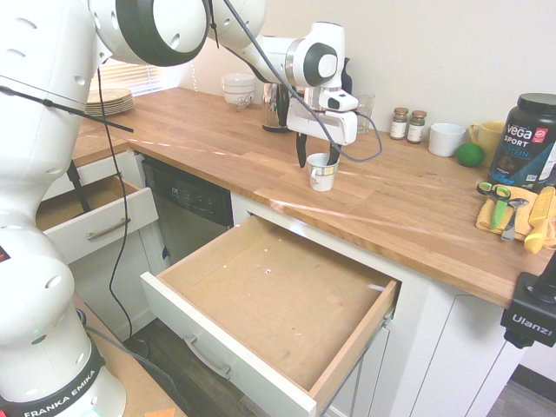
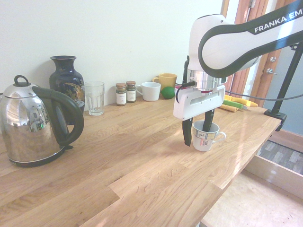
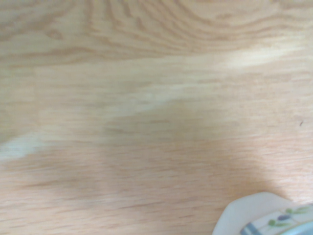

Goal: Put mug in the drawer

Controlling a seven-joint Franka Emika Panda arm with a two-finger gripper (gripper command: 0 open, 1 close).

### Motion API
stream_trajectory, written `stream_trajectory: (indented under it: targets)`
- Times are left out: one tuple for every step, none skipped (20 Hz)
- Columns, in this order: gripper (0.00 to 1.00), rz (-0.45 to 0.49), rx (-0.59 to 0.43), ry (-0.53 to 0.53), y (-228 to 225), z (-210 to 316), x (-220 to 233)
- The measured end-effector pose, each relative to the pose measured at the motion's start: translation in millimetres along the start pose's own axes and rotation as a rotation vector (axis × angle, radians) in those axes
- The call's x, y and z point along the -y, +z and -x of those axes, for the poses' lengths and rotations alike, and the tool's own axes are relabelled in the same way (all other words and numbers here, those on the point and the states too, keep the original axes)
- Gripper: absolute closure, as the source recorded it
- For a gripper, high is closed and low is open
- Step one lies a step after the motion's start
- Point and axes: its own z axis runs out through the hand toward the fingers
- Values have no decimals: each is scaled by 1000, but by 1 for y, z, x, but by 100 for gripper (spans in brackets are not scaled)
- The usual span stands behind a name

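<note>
The small white mug (image 1: pixel 322 174) (image 2: pixel 206 140) stands upright on the wooden counter near its front edge, with its handle toward the drawer side. My gripper (image 1: pixel 317 156) (image 2: pixel 198 135) is open and straddles the mug's wall. One finger reaches down inside the cup and the other hangs outside with a small gap. A blurred part of the mug (image 3: pixel 266 220) with a floral mark shows in the wrist view. The large drawer (image 1: pixel 278 295) (image 2: pixel 251 203) is pulled open below the counter, and its light-wood interior is bare.
A steel kettle (image 2: pixel 33 127), dark vase (image 2: pixel 66 78), glass (image 2: pixel 94 97), spice jars (image 2: pixel 126 92), wider white mug (image 2: pixel 150 91) and yellow mug (image 2: pixel 165 80) line the wall. A protein tub (image 1: pixel 526 139) and scissors (image 1: pixel 497 193) sit at right. The smaller drawer (image 1: pixel 95 221) is open.
</note>
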Motion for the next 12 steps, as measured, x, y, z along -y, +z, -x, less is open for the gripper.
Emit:
stream_trajectory:
  targets:
    - [0,3,2,1,2,-1,0]
    - [0,5,3,1,4,-1,-1]
    - [100,7,3,2,6,-2,-1]
    - [100,8,3,1,7,-3,-1]
    - [100,7,2,0,8,-4,-2]
    - [100,7,0,-1,9,-5,-2]
    - [100,7,0,-1,10,-5,-2]
    - [100,6,-1,-1,10,-6,-2]
    - [100,5,-1,0,10,-6,-2]
    - [100,4,-1,0,10,-6,-2]
    - [100,3,-1,0,10,-6,-2]
    - [100,3,-1,0,10,-6,-2]
